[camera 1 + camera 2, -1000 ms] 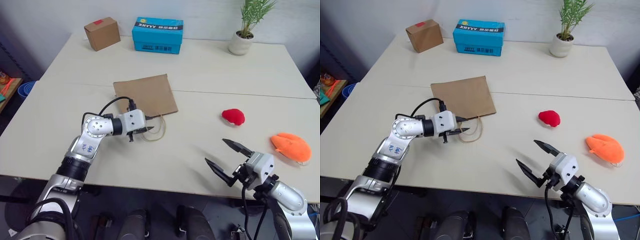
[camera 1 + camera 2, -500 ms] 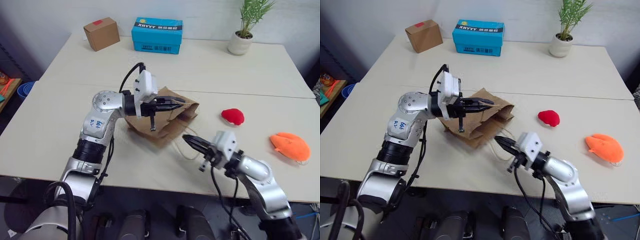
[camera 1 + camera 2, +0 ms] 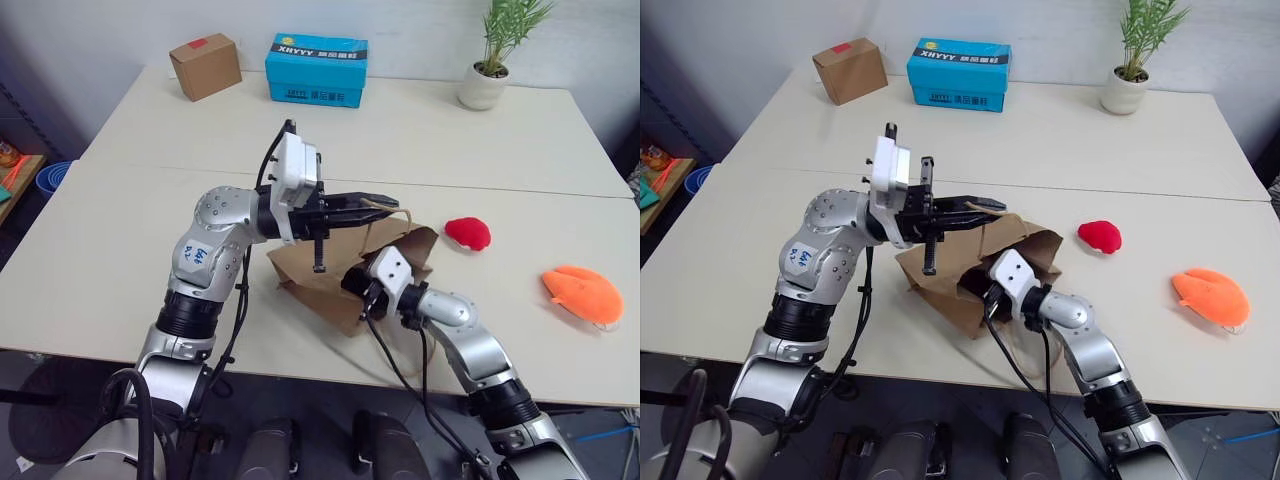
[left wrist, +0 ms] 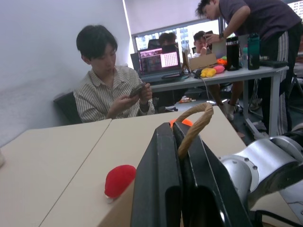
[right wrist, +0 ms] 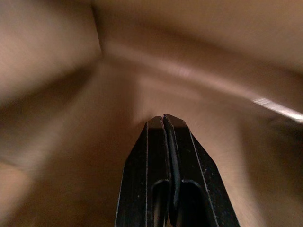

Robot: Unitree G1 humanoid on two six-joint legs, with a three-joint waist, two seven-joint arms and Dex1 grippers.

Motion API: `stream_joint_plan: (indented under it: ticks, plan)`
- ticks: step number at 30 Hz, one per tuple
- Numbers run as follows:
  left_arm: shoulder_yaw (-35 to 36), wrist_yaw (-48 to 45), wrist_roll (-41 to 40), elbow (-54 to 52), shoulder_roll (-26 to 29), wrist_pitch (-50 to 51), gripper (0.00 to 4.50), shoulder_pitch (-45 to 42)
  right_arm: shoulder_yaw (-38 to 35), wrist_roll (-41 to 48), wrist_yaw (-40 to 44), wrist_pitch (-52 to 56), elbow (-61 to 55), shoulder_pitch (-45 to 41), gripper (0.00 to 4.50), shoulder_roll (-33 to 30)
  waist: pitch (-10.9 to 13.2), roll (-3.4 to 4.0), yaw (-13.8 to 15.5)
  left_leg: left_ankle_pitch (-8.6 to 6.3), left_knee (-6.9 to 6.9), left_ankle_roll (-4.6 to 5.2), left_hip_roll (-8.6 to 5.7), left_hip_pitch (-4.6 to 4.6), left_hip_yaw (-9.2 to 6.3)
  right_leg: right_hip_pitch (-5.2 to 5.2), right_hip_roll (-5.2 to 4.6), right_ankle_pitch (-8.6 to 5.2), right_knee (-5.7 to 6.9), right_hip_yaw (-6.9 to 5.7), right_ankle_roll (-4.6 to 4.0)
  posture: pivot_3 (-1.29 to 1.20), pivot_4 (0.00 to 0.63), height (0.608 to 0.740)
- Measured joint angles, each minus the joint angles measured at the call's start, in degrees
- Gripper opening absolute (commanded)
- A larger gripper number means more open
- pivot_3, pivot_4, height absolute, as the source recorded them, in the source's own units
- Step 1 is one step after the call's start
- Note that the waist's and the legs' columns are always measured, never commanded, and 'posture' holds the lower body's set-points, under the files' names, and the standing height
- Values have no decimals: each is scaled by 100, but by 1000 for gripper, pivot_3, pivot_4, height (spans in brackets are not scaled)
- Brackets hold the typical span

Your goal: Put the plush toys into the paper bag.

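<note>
Near the table's front edge, the paper bag (image 3: 345, 270) is held up by its cord handle (image 4: 195, 124), clamped in the left gripper (image 3: 385, 204), while the right gripper (image 5: 164, 124), fingers pressed together empty, should be swept gently outward inside so the mouth is spread for the red plush toy (image 3: 467, 232) and orange plush toy (image 3: 582, 292) lying apart on the table.

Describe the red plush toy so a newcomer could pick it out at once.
Start at the white table and find the brown paper bag lifted near its front middle. Just to the bag's right lies the red plush toy, a small rounded blob. The orange plush toy farther right is flatter and larger.
</note>
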Motion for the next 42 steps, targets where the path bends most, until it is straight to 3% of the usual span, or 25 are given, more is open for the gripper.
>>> stream_joint_plan:
  ticks: [13,17,22,26,30,33,36,39,42]
  plan:
    - [734,-64,-1206,238,88,1257,0,-685,112,-37,108,335,-245,71,42,-103,-2,-3,-16,0,6,-1,0,5,-6,8,1,0,3,-1,0,0,150,740]
    - [706,-105,-1155,258,112,1321,0,-685,115,-50,34,836,-497,55,42,-118,-3,-3,-7,0,11,-2,0,5,-9,10,1,0,4,0,0,0,150,740]
    - [296,-104,-514,267,16,641,0,-513,-79,156,-24,830,-621,252,42,38,-3,-5,10,0,8,-3,-2,3,-8,8,3,0,2,0,0,0,150,740]
    - [182,-33,-296,289,-108,397,0,-275,-326,666,230,828,-1106,533,1195,-16,-3,-5,11,0,7,-2,-2,-5,-8,1,4,0,0,-1,0,0,150,740]
    - [159,97,-142,328,-196,178,0,-241,-668,1180,637,882,-2067,1011,2533,-498,-3,-5,39,-1,5,-2,-2,-5,-12,2,3,0,-3,-3,0,0,150,740]
    - [159,127,-29,512,-226,4,0,-189,-1565,1721,620,752,-2846,1888,3647,-659,-3,-5,70,-3,5,1,-5,-9,-15,4,1,0,-9,-7,1,0,150,740]
    - [124,104,35,594,-256,-106,0,-125,-2624,2178,416,494,-3326,2653,4484,-607,-2,-6,59,-4,4,4,-5,-8,-12,5,1,2,-8,-6,4,0,150,740]
    - [112,84,67,668,-268,-217,0,-127,-3831,2588,259,185,-3572,3727,4484,-435,-3,-6,75,-4,-3,4,-5,-5,-13,8,3,2,-12,-4,4,0,150,740]
    - [118,124,79,720,-334,-286,0,-120,-4790,2413,367,-547,-3255,4960,4484,-203,-3,-6,105,-7,-11,8,-5,0,-10,12,4,2,-21,-2,4,0,150,740]
